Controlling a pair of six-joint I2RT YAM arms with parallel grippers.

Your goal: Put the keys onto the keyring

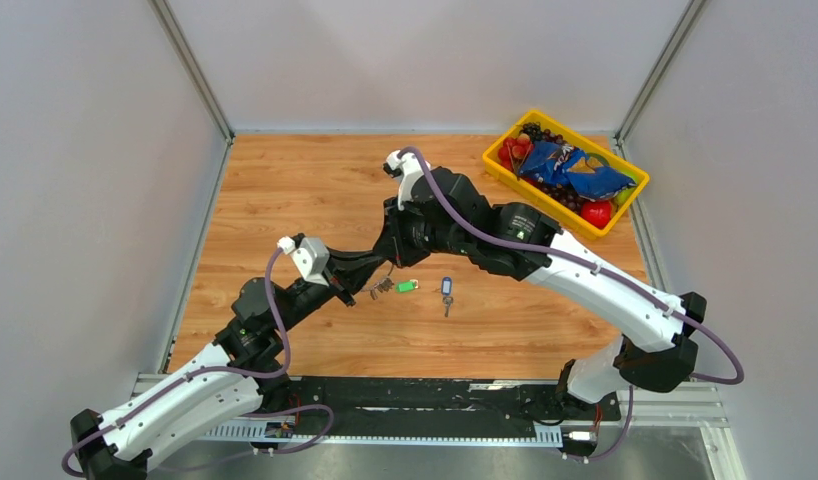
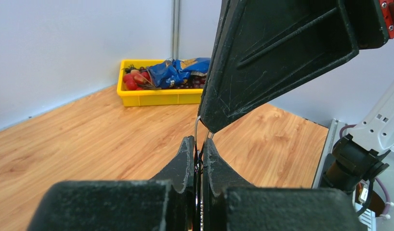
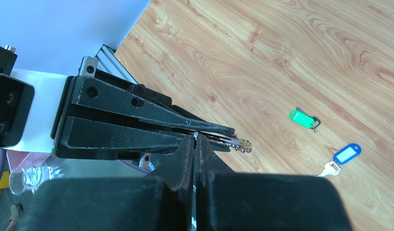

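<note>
Keyring (image 2: pixel 197 126) clamped by left fingers (image 2: pixel 185 163) and right fingers (image 3: pixel 183 159), both closed; plain key (image 3: pixel 242 145) juts beside them.

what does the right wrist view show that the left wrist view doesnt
Only right wrist: the green-tagged key and blue-tagged key lying on the table, and a plain key poking past the left pincer. Only left wrist: the yellow bin in the far corner. Both: left pincer and right pincer shut, tips meeting on the thin keyring, above the wood table.
</note>
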